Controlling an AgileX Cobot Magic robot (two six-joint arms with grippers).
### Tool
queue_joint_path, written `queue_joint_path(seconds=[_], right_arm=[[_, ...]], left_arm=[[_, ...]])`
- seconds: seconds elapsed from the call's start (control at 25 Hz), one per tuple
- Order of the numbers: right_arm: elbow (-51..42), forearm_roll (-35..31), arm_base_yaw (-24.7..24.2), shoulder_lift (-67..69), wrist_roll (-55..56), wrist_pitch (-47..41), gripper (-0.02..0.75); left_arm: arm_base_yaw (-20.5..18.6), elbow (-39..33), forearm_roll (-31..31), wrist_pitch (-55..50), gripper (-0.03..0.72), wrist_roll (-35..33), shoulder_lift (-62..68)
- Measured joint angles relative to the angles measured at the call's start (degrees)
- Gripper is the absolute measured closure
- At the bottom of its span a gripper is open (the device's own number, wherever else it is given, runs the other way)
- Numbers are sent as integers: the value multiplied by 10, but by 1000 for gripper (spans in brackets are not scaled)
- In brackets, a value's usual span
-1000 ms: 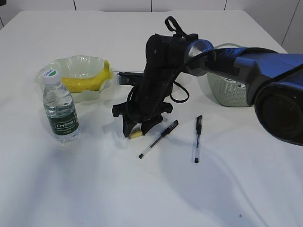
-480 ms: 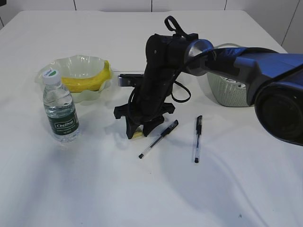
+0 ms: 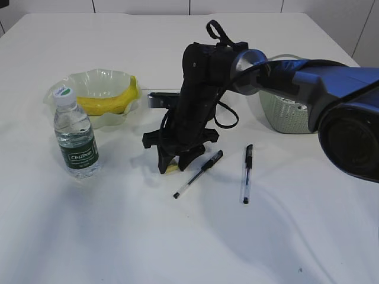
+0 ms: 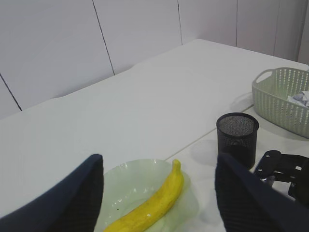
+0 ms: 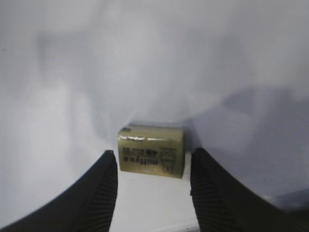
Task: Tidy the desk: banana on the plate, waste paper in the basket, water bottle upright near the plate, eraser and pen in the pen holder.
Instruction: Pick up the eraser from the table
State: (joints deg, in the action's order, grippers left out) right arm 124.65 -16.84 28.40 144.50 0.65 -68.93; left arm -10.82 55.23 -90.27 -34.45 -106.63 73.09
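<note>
On the left of the surface (image 3: 106, 236) a bottle (image 3: 74, 134) is seen upright, its green label bearing the white lettering 'Cestbon'. Just behind it, a banana (image 3: 112, 102) is held in the plate (image 3: 98, 80). At centre, the right pincer (image 5: 150, 181) is lowered over the eraser (image 5: 151, 151), which lies on the surface between the spread fingers (image 5: 99, 193), untouched; black print on its sleeve is blurred and cannot be made out. The holder (image 4: 236, 137) is largely hidden behind the arm in the exterior view. Two pens (image 3: 199, 173) (image 3: 247, 173) lie right of the eraser. The basket (image 3: 287, 115), partly hidden, holds crumpled paper (image 4: 300, 98). The left pincer (image 4: 159, 203) is spread and empty high above the surface.
</note>
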Motion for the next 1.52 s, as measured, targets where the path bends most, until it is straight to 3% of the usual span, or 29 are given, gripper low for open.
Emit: queue_joint_path(seconds=[1.52], right_arm=[[7,-7,0,4,10,23,317]], left_arm=[[0,0,11,-9,182,1,-12]])
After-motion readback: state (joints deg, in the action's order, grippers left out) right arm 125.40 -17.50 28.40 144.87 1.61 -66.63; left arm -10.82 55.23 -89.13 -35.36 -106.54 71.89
